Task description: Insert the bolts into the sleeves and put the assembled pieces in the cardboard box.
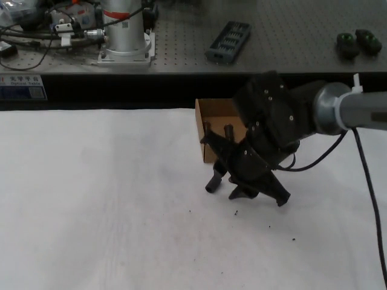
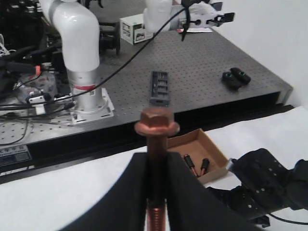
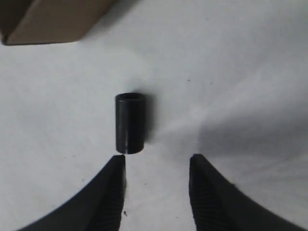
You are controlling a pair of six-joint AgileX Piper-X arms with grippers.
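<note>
A copper bolt [image 2: 157, 144] with a flanged hex head stands upright in my left gripper [image 2: 156, 192], which is shut on its shank. A black sleeve [image 3: 130, 123] lies on the white cloth, just beyond one fingertip of my open right gripper [image 3: 158, 162]. From the high view the right gripper [image 1: 260, 196] hovers low over the cloth in front of the cardboard box [image 1: 208, 115], with the sleeve [image 1: 213, 181] beside it. Two assembled pieces [image 2: 196, 165] lie inside the box [image 2: 217, 153].
White cloth [image 1: 91, 211] covers the bench. Behind it a perforated metal table carries a silver arm base [image 1: 124, 36], a black slotted block [image 1: 228, 41] and two small dark objects [image 1: 358, 43]. A black cable [image 1: 369, 199] trails off the right arm.
</note>
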